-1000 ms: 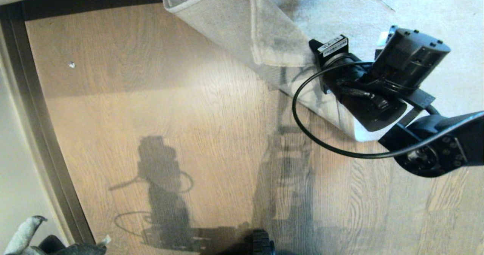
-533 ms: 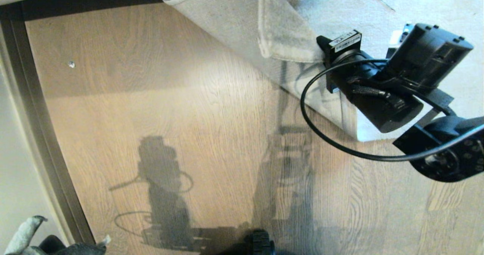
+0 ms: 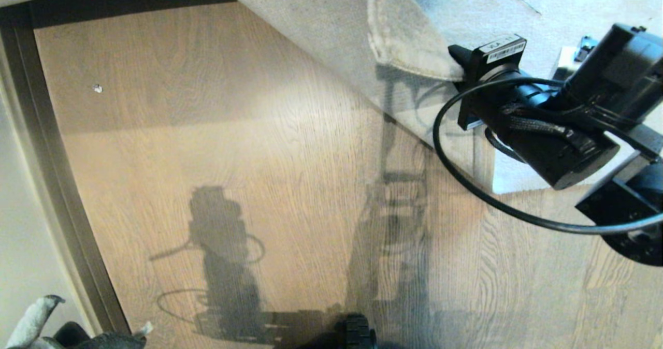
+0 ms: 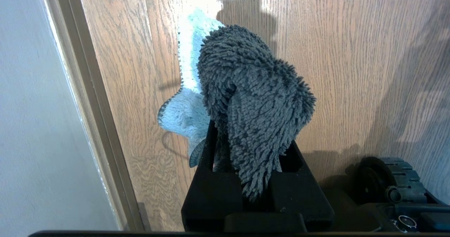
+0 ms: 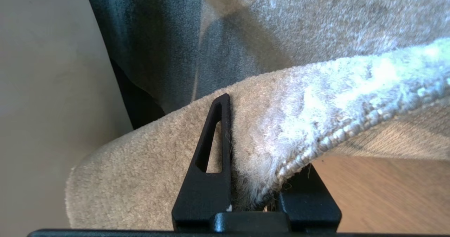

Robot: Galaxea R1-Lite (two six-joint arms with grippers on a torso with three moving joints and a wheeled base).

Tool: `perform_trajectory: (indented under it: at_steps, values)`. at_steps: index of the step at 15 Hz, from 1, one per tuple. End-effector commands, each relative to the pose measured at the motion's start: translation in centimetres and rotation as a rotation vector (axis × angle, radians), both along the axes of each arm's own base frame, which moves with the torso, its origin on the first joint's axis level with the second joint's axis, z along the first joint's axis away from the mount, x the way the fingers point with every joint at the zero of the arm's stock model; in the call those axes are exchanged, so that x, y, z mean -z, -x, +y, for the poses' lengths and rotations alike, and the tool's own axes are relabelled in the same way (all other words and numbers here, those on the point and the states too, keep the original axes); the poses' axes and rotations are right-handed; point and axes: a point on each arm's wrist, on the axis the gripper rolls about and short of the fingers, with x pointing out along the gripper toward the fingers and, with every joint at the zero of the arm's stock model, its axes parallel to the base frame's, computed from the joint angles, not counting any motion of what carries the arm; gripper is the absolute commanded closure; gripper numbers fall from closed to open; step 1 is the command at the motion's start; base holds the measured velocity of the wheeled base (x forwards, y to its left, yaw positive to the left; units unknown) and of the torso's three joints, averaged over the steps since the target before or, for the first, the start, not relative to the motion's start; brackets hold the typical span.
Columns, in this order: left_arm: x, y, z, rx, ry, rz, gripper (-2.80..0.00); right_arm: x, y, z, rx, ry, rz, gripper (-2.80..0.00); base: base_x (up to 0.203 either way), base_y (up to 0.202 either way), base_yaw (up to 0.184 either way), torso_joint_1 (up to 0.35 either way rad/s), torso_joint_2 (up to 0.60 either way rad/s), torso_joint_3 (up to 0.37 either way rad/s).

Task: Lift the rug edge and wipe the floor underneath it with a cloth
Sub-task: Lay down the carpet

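Compared with a second ago, the right arm is seen further toward the right edge of the head view, and the rug edge [image 3: 414, 61] has been drawn with it: the folded-back flap now reaches further over the rug's pile side, and more pale backing is turned upward. The floor [image 3: 217, 147] beside the fold is exposed; the shadows on it and the small speck [image 3: 97, 88] are unchanged.

No containers are observed.

The right gripper [image 3: 458, 61] is located at the tip of the folded flap, near the top right of the head view. Its fingers [image 5: 211, 149] are seen in the right wrist view pinching the rug edge [image 5: 302, 131], with the stitched border caught between them; this grip is also discernible from the head view, where a black finger tip is visible at the edge of the flap.

The left gripper [image 4: 246, 166] is parked low beside the skirting strip [image 4: 91, 100]. In the left wrist view its fingers are closed on the cloth [image 4: 253, 100], a fuzzy dark grey rag with a pale blue underside, held clear above the floor [image 4: 351, 71]. In the head view only a scrap of the cloth [image 3: 36, 318] shows at the bottom left corner. A base wheel [image 4: 386, 180] is visible in the left wrist view.
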Motion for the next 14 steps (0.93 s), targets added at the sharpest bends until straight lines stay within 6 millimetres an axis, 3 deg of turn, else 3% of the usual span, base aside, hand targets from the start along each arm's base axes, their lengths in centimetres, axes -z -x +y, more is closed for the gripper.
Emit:
perform_trajectory:
  at_steps: [1, 6, 14]
  values:
    - [0.0, 0.0, 0.0, 0.000, 0.001, -0.001, 0.00, -0.3, 0.3, -0.1, -0.008, -0.022, -0.009, 0.00, 0.000, 0.000, 0.000, 0.000, 0.00, 0.000]
    - [0.0, 0.0, 0.0, 0.000, 0.001, -0.001, 0.00, 1.9, 0.7, 0.1, -0.061, 0.017, 0.037, 0.00, 0.000, 0.000, 0.000, 0.000, 0.00, 0.000]
    - [0.0, 0.0, 0.0, 0.000, 0.001, -0.001, 0.00, 3.5, 1.7, 0.6, -0.104, 0.003, 0.030, 0.00, 0.000, 0.000, 0.000, 0.000, 0.00, 0.000]
